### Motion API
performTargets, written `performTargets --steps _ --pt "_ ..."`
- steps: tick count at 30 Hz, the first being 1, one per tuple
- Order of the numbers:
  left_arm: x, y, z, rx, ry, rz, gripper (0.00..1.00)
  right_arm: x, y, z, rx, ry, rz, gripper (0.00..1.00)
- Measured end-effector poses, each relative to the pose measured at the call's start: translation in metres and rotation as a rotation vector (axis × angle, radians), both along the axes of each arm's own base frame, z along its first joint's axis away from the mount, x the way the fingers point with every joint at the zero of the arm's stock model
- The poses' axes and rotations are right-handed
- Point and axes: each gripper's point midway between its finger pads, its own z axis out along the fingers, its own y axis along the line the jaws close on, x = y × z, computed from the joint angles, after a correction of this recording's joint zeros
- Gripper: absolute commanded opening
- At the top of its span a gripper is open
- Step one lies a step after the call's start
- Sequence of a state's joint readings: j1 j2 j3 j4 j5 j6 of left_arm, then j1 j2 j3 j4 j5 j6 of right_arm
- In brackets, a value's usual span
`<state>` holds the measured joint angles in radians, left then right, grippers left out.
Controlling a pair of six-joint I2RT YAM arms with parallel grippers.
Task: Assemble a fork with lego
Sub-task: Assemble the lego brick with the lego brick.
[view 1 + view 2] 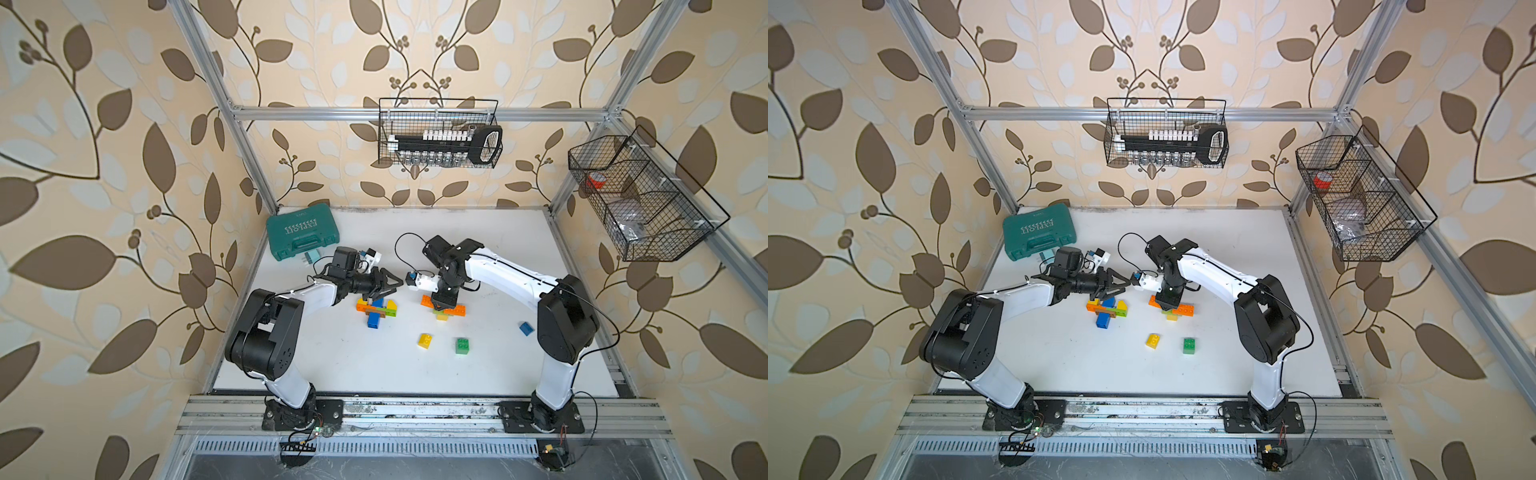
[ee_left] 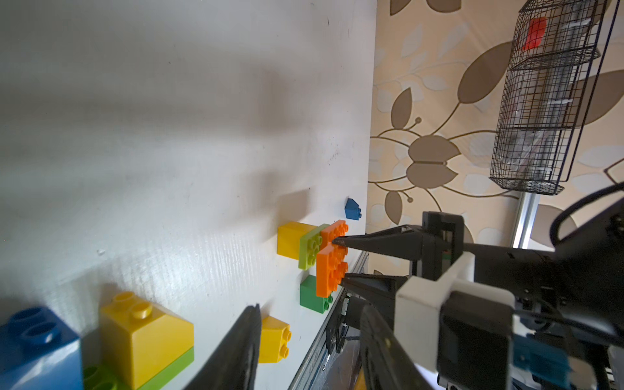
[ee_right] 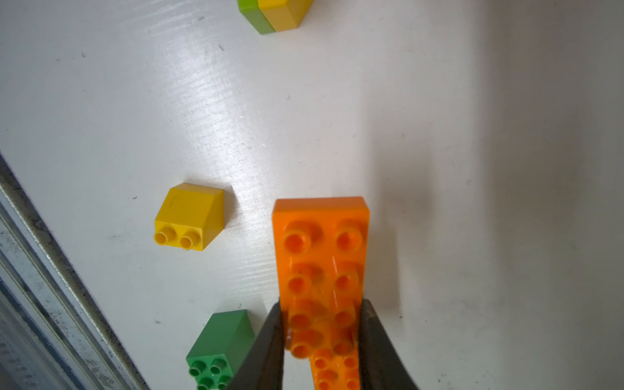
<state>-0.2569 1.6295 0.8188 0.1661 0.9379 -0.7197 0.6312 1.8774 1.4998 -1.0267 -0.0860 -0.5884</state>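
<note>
Right gripper clamped across near end of orange plate; plate's long axis runs straight ahead from the jaws. Loose yellow brick near its far tip, off to one side. Farther off, left gripper open, empty, over cross-shaped build.

Seen in a top view, a flat cross of orange, brown, blue and yellow bricks lies mid-table. At its 3 o'clock is an orange-topped stack. From that stack, a yellow brick lies at 7, a green brick at 5 and a blue brick at 3.

Orange plate and green brick are cut off at the edge.
</note>
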Motion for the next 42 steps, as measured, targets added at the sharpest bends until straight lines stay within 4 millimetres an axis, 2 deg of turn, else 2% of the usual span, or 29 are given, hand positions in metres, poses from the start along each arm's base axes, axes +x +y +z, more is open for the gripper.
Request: performTargets --steps 21,42 --pt "0.0 0.001 -0.001 -0.001 0.002 0.002 0.5 0.001 -0.011 -0.02 -0.019 0.011 0.01 0.21" --pt "0.001 0.003 -0.002 0.0 0.0 0.005 0.5 -0.008 -0.016 -0.024 -0.002 -0.069 0.097 0.19"
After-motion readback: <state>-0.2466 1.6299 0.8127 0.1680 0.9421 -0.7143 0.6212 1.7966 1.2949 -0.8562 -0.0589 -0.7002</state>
